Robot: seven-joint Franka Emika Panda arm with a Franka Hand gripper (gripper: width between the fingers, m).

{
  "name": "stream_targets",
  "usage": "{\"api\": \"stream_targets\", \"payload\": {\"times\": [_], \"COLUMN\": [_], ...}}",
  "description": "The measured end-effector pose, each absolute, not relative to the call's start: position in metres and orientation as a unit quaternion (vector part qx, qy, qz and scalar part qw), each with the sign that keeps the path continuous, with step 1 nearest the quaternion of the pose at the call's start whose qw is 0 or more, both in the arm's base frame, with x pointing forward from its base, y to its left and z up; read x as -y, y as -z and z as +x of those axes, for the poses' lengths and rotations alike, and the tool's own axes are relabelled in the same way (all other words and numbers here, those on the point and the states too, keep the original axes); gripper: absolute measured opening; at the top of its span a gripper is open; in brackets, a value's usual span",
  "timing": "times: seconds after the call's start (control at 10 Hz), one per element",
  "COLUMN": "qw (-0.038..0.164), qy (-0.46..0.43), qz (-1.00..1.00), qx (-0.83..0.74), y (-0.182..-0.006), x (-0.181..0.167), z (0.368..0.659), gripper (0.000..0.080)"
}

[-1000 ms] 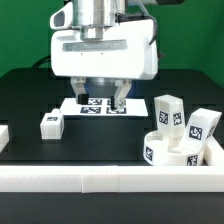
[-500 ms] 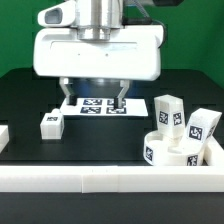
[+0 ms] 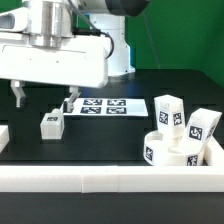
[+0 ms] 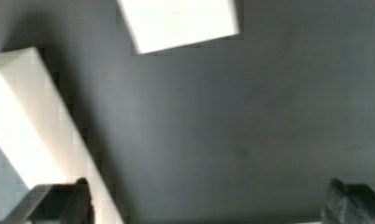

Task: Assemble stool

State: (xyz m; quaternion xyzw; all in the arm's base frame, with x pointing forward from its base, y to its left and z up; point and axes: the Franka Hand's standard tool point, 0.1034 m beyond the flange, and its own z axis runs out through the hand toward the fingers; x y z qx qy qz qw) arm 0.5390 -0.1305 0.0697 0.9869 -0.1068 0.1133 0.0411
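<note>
The round white seat (image 3: pixel 166 152) lies at the exterior view's right front against the rail. Two tagged legs (image 3: pixel 167 112) (image 3: pixel 201 126) are set in it, slanting up. A third small leg (image 3: pixel 51 123) stands alone on the black table at the left. My gripper (image 3: pixel 44 99) is open and empty. It hangs just above and slightly in front of that lone leg without touching it. In the wrist view my gripper (image 4: pixel 209 205) shows both fingertips (image 4: pixel 59 200) wide apart over bare dark table. A plain white block (image 4: pixel 180 22) lies ahead, its tags not showing.
The marker board (image 3: pixel 105 106) lies flat at mid table behind the gripper. A long white border rail (image 3: pixel 100 178) runs along the front edge. A white strip (image 4: pixel 33 120) beside one finger in the wrist view looks like rail. A short white piece (image 3: pixel 3 135) sits at the far left.
The gripper has moved from over the marker board toward the exterior view's left and nearer the camera, ending above the lone leg. The jaws stay open. No part has moved.
</note>
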Motion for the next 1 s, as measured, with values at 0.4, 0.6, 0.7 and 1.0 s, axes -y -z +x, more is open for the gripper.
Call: {"api": "stream_targets", "payload": {"times": [0.4,0.6,0.7,1.0], "qw": [0.057,0.061,0.058,0.017], "qy": [-0.106,-0.102,-0.093,-0.013], "qz": [0.993,0.993,0.994,1.0], "qx": [0.013,-0.005,-0.012,0.015], "y": [-0.069,-0.067,-0.065,-0.059], "x": [0.134,0.14,0.142,0.124], "z": [0.539,0.536,0.534,0.528], "gripper": [0.0648,0.0648,0.0648,0.0648]}}
